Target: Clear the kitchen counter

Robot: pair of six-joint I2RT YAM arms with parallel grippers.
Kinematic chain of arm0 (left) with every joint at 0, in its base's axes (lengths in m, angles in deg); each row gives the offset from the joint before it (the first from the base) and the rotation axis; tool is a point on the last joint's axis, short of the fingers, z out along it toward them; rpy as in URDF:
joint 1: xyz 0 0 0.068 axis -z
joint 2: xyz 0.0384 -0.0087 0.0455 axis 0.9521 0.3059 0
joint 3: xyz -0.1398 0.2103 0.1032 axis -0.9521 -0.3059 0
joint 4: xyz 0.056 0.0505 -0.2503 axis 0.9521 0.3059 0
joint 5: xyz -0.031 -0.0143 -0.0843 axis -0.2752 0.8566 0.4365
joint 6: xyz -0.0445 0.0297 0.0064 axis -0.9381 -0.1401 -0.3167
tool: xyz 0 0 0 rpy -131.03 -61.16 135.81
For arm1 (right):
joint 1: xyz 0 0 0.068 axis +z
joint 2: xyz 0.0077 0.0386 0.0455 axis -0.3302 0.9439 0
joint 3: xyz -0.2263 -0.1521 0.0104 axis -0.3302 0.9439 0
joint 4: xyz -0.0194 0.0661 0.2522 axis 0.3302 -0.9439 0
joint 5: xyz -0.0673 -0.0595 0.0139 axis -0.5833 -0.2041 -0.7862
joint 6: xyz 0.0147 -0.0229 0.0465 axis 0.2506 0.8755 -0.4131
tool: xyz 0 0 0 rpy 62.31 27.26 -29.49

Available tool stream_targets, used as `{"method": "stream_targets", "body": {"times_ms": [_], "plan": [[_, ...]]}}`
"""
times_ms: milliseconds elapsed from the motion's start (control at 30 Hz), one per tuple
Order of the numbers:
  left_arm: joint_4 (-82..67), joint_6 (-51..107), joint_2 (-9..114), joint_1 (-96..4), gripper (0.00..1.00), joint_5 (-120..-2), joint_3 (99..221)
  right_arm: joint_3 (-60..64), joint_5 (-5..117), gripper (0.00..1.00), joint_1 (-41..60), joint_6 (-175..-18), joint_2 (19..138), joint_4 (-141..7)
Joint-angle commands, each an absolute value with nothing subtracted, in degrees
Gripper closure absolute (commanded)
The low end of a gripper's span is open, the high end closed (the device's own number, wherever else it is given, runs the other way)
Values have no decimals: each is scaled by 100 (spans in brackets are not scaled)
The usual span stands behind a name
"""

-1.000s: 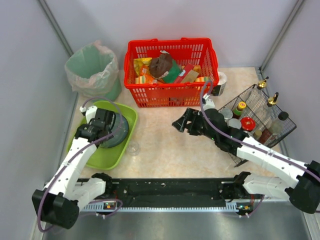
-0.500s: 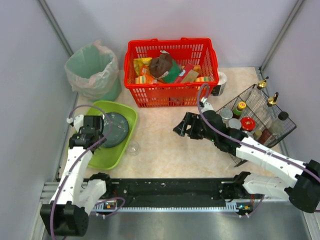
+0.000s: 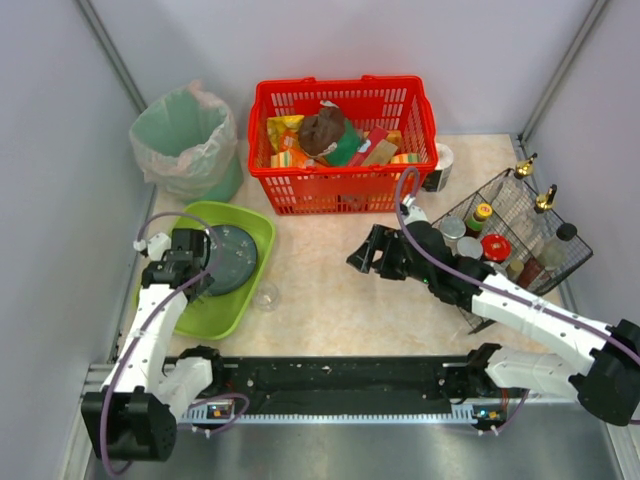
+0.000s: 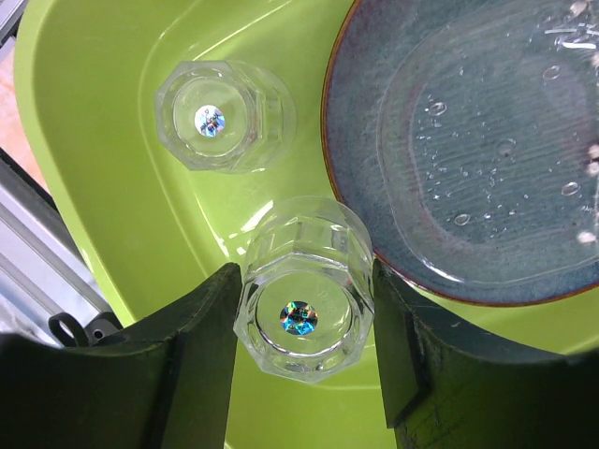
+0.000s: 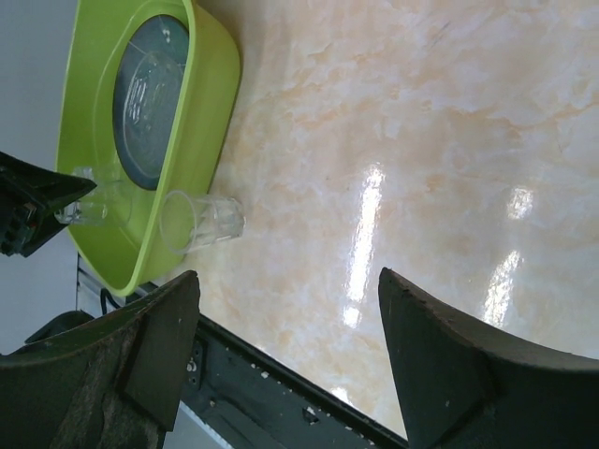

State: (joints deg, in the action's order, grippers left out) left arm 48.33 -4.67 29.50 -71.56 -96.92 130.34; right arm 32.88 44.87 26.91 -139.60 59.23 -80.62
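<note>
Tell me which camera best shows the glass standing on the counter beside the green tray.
The right wrist view: the glass shows whole, side-on, on the kitchen counter beside the tray. The top external view shows only a faint small ring. The left wrist view misses it; it shows the held glass instead.

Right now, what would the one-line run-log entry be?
left gripper: closed on glass in green tray | right gripper: open, empty, above counter | stray glass: on counter beside tray | clearing unfinished
</note>
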Motion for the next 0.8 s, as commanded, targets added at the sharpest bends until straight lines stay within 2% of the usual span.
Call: {"method": "stream_targets", "body": {"times_ms": [0,200,333,500,767], "plan": [[5135,-267,2947,-7183,77,-9515,13412,3111,4234,25,2625,-13998,5724,-7941],[5345,-276,2990,-7175,77,-8586,13411,3190,4137,25,2625,-13972,5873,-7468],[5521,-530,3140,-7140,82,-7775,13377,3217,4268,25,2633,-13893,6049,-7054],[5688,-715,3078,-7008,82,-7932,13254,3164,4470,24,2625,-13718,6312,-6746],[5056,-830,3438,-6718,64,-7739,12718,3041,5313,21,2616,-13173,6962,-6263]]}}
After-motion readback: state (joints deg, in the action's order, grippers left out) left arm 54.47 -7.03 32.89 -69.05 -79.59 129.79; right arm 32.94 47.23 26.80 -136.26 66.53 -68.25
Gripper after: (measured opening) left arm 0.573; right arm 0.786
